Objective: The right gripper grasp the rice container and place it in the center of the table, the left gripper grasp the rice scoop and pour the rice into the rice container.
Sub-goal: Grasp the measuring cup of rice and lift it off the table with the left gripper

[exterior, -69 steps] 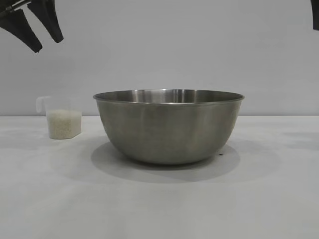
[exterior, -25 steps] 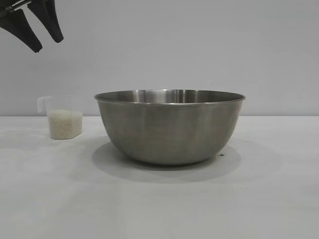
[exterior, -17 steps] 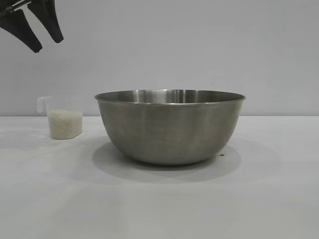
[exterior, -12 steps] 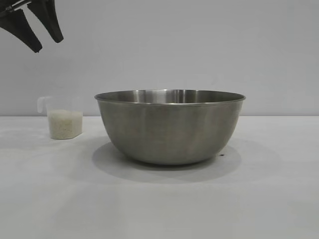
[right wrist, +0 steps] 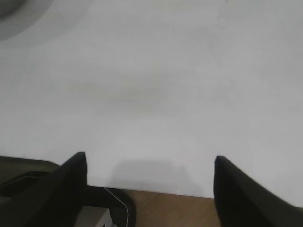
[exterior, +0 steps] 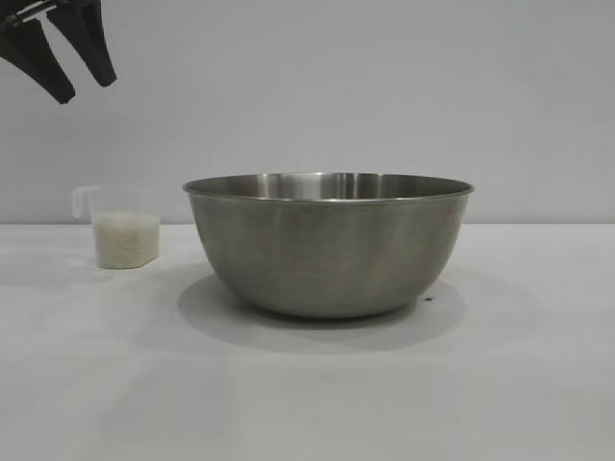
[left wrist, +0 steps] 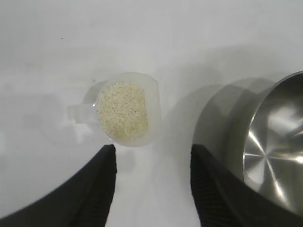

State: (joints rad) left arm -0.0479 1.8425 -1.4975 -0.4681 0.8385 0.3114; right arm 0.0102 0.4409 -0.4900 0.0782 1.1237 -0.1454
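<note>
Barely shifted to the left, the left gripper [exterior: 75,84] hangs with empty, parted jaws above the rice scoop [exterior: 123,230], rice [left wrist: 123,110] inside. Beside it, mid-counter [exterior: 307,394], stands the empty rice container [exterior: 328,242]. Right gripper [right wrist: 149,163] gapes wide, empty.

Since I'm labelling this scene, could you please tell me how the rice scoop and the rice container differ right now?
The rice scoop is a small clear plastic cup with a side handle; the rice container is a far larger brushed steel bowl with no handle. The scoop holds the rice; the container's visible inside looks empty. The scoop stands off to one side, the container near the middle. Both rest upright on the table, apart from each other and held by no gripper.
</note>
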